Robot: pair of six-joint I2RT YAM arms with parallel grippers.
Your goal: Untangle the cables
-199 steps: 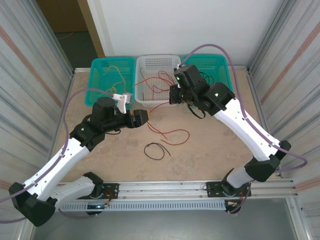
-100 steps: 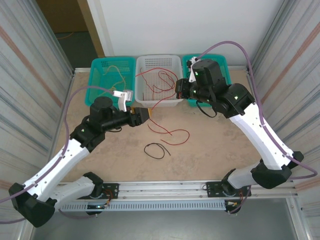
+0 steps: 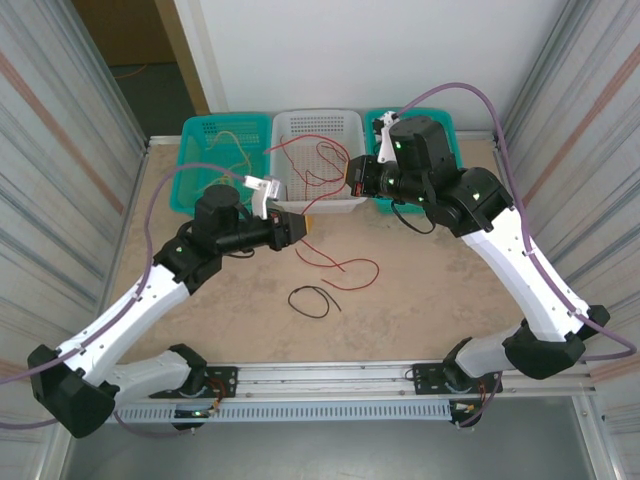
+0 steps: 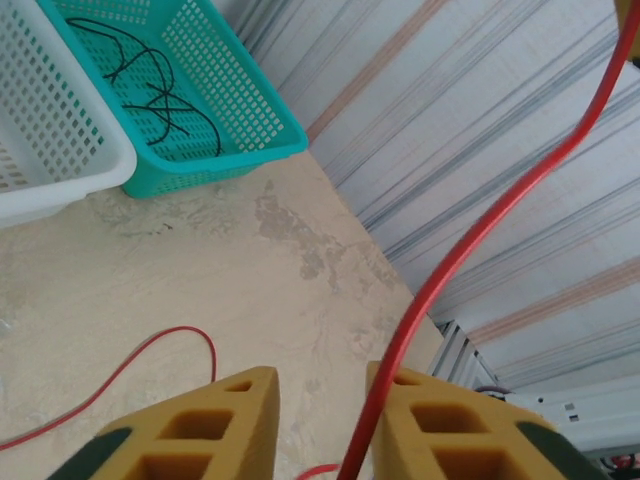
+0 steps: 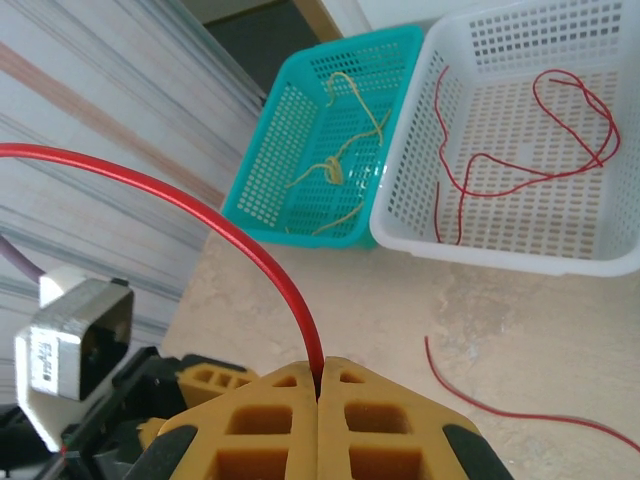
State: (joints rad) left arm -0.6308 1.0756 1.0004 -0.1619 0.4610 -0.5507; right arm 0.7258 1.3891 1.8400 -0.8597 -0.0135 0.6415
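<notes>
- The thin red cable [image 5: 232,237] is held by the right gripper [image 5: 320,385], which hangs just in front of the white perforated plastic basket [image 5: 480,250]. The yellow foam fingers are pressed together, with the cable pinched at their tips.
- From this grip the cable rises in a curve and goes away to the left, above the front of the white basket.
- The left gripper [image 4: 322,385] is in front of the left corner of the white basket. Its jaws stand a little apart, and a red strand runs up between them. The strand lies against the inner side of one finger [image 4: 400,410], and the other finger is clear of it.
- More red cable [image 3: 345,265] lies in loose curves on the beige table [image 3: 430,290] in front of the white basket.
- A black cable [image 3: 310,300] lies in a small loop on the table, further to the front and apart from the red one.
- Other red strands [image 5: 520,170] lie inside the white basket.
- The teal plastic basket [image 3: 184,150], touching the left side of the white basket, holds yellowish-tan cables [image 5: 340,165].
- The second teal basket [image 4: 220,165], just beside the right side of the white basket, holds black cables [image 4: 150,90].
</notes>
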